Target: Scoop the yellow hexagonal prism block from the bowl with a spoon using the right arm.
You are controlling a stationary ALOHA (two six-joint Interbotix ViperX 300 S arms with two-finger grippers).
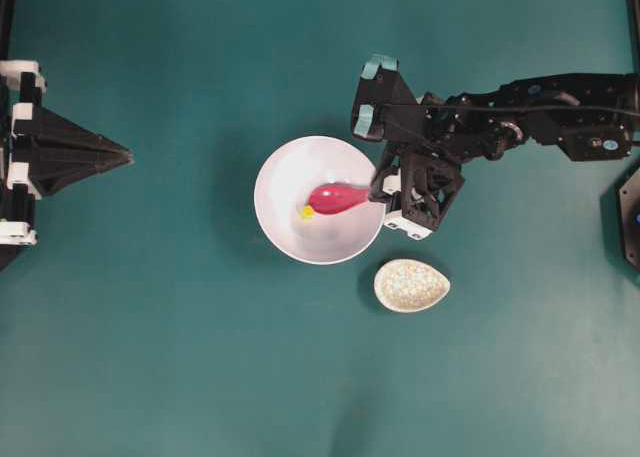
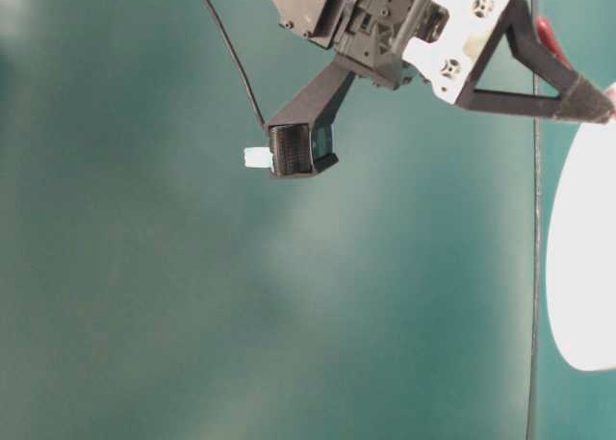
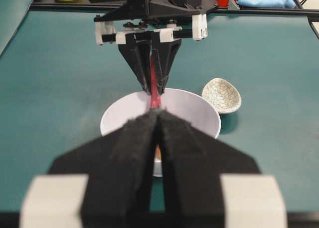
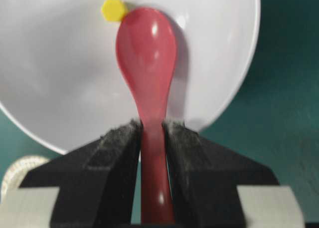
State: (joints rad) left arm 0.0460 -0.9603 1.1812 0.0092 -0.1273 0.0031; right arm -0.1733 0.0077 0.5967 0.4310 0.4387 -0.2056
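The right gripper (image 4: 153,138) is clamped on the handle of the one glossy pink-red spoon (image 4: 147,53) so its scoop reaches into the single large white bowl (image 4: 60,78), tip beside the lone tiny yellow hexagonal block (image 4: 113,10), while the left gripper (image 3: 158,123), pads together, idles apart.

The right claw (image 4: 153,153) grips the spoon (image 4: 148,58) handle; the left claw (image 3: 157,138) rests closed.

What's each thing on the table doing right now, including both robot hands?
Right hand: shut on the spoon's handle.
Spoon: scoop inside the bowl, empty.
Yellow block: in the bowl, at the scoop's tip.
Bowl: upright.
Speckled dish: empty, beside the bowl.
Left hand: shut, holding nothing.
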